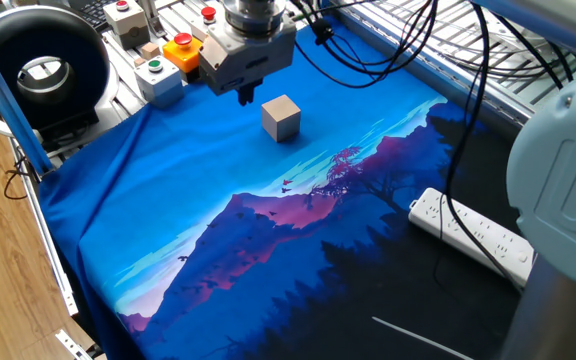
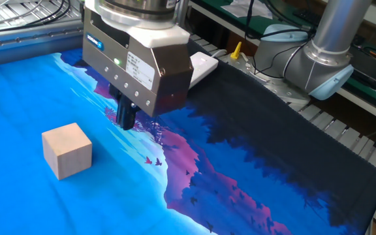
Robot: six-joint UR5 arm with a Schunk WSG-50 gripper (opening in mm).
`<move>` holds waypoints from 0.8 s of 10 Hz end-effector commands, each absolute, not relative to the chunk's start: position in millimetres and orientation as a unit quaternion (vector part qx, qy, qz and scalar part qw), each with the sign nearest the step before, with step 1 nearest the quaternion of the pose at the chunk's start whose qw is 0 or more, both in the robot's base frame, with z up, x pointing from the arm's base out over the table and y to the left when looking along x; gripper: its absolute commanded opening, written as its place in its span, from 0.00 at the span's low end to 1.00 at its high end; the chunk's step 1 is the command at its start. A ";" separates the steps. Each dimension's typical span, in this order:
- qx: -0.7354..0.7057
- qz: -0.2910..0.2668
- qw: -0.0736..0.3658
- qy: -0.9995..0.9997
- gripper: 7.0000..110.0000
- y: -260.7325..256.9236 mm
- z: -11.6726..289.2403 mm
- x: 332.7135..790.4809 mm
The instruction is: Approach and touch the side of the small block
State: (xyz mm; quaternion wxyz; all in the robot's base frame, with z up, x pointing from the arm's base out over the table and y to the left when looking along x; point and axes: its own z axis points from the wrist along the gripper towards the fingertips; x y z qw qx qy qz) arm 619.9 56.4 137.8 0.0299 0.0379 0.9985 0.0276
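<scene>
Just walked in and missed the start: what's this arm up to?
The arm's end effector hangs well above the blue printed cloth, its fingers together, beside the small block. There is a clear gap between them, so no contact yet. The block sits upright on the cloth, untouched. Button boxes stand off the cloth's far edge.

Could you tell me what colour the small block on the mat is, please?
The small block is pale beige, like bare wood; clearest in the other fixed view.

One fixed view looks down from afar, the other sits low and close opposite; both share the blue mat (image 1: 168, 230).
</scene>
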 end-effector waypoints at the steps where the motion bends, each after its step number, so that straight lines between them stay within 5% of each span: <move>1: 0.039 0.009 0.012 0.999 0.00 46.3 138.3 610.8; 8: 0.028 0.006 0.028 0.999 0.00 44.8 138.6 618.4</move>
